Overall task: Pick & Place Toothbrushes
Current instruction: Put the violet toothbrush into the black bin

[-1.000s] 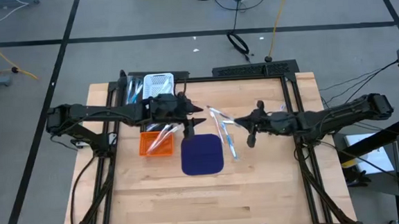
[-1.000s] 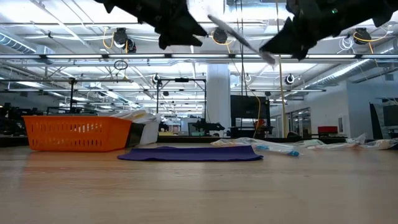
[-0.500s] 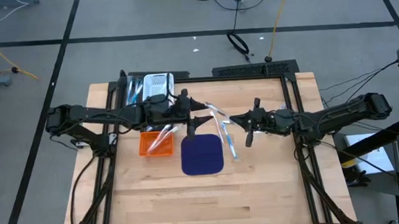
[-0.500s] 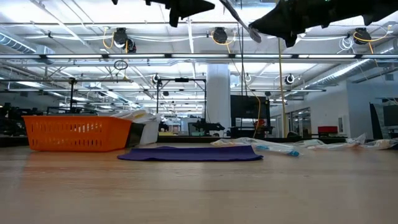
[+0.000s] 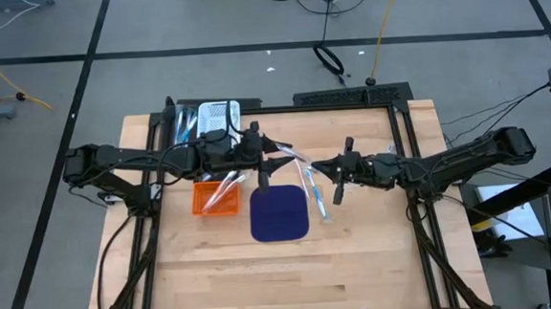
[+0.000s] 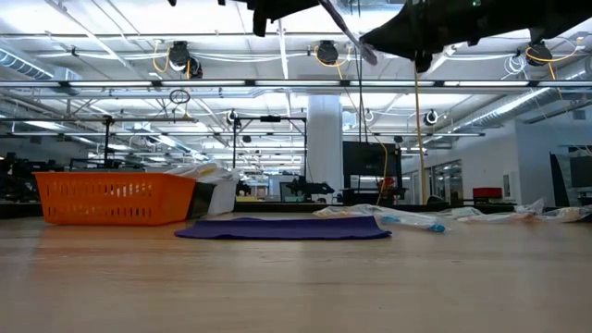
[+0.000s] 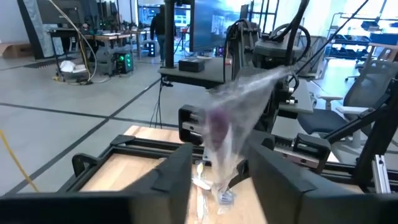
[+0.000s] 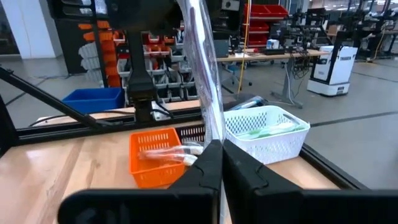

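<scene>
A toothbrush in a clear wrapper with a pink accent (image 5: 295,158) (image 6: 350,32) hangs in the air between my two grippers, high above the blue mat. My left gripper (image 5: 274,162) (image 7: 221,171) is closing on one end of it. My right gripper (image 5: 322,167) (image 8: 216,149) is shut on the other end. More wrapped toothbrushes (image 5: 313,192) (image 6: 416,220) lie flat on the wood to the right of the mat. My left gripper has the wrapped toothbrush (image 7: 224,140) between its two open fingers, coming level from the table's left side. The toothbrush is lifted clear and runs on toward the other arm. My right gripper pinches the wrapper's other end (image 8: 212,134) between its shut fingers, from the table's right side. The toothbrush slants up from there to the left gripper, clear of the table.
An orange basket (image 5: 216,196) (image 6: 116,199) with wrapped toothbrushes in it sits left of the dark blue mat (image 5: 279,214) (image 6: 287,228). A white basket (image 5: 217,115) (image 8: 267,134) stands at the far edge behind it. Bare wood lies toward the near edge.
My left gripper has risen and shifted a little toward the table's right. My right gripper has moved toward the table's left, closing in on the left gripper. The toothbrush between them has gone up with them and slants more steeply.
</scene>
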